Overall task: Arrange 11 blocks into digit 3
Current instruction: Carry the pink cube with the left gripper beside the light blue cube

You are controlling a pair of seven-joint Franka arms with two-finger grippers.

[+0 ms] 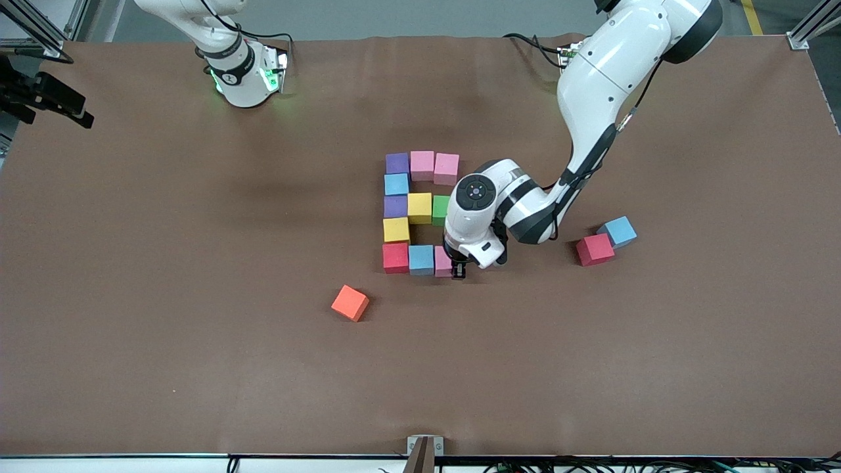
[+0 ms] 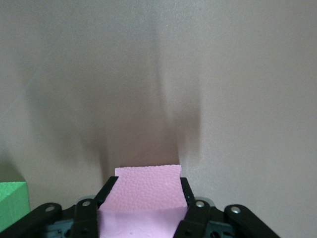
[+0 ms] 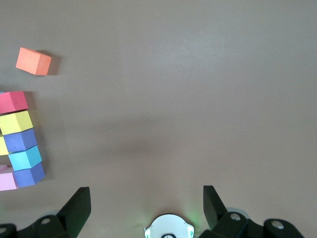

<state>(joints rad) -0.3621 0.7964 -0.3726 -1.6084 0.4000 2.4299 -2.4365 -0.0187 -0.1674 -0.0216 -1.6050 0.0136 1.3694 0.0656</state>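
left claw [image 1: 458, 269]: pinching pink block [image 2: 147, 191], down at table [image 1: 197, 295] level, block touching light blue block [image 1: 421, 259] at end of digit's bottom bar | right claw [image 3: 146, 201]: spread, empty, waiting over bare table

Left gripper [image 1: 458, 270] low at the table, clamped, right gripper [image 3: 143, 198] waiting raised, spread wide
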